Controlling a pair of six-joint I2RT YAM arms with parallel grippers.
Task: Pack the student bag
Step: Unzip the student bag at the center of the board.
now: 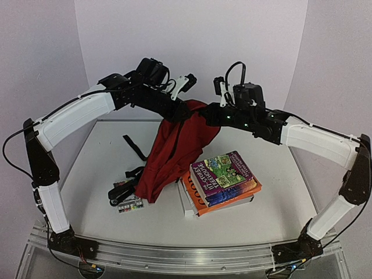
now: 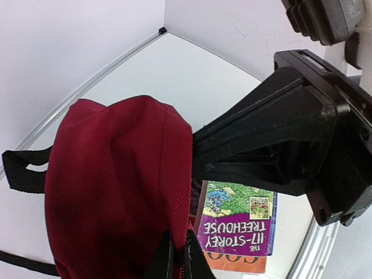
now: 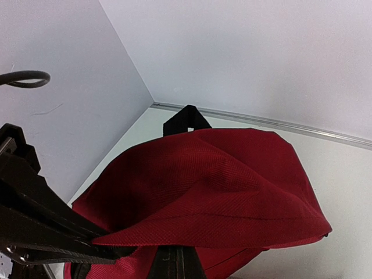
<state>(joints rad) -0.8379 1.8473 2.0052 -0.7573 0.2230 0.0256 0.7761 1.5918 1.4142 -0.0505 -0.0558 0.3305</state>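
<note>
The bench [image 1: 99, 168] is closed in by pale walls [image 1: 192, 46] at the back and on both sides, and its near edge is trimmed by a metal rail [image 1: 174, 256]. Bare surface is left at the far left, along the near edge and at the far right. The middle is taken up by the bag [image 1: 174, 148], which is held up over the bench by its top and hangs down slack to the surface, with its lower end just beside a stack of books [image 1: 224, 179]. The left fingers [image 2: 164, 261] are clamped on the red fabric beside a black zipper, and the right fingers [image 3: 165, 264] are clamped on a fold of the same top edge, close to the left ones. The bag is seen as dark red woven cloth, creased and limp. Black straps [image 1: 135, 147] are trailed to its left, near a small box [image 1: 129, 204].
</note>
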